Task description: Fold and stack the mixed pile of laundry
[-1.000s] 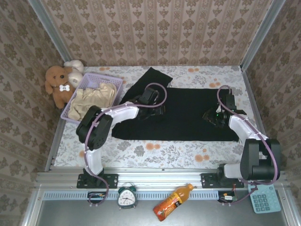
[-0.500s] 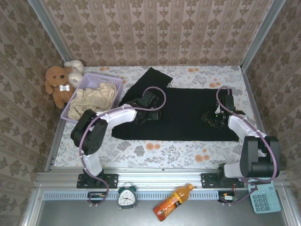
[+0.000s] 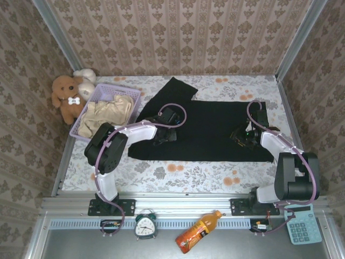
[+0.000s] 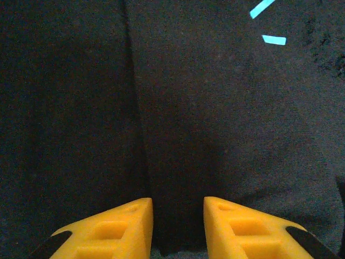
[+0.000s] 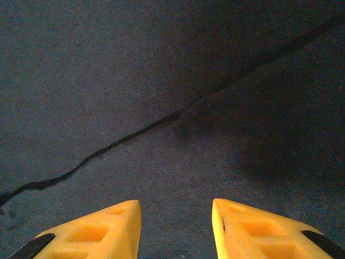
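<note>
Laundry sits in two places: at the left, the cream garment is bunched in the purple basket. The black garment lies spread across the table. The left gripper rests low on its left part, jaws narrowly apart astride a crease. The right gripper is low over its right part, jaws apart, holding nothing.

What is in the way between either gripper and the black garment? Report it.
Nothing visible. The left gripper and right gripper both hang directly over the black garment, jaws apart, with its dark cloth right beneath the fingertips. The lavender basket sits off to the left.
</note>
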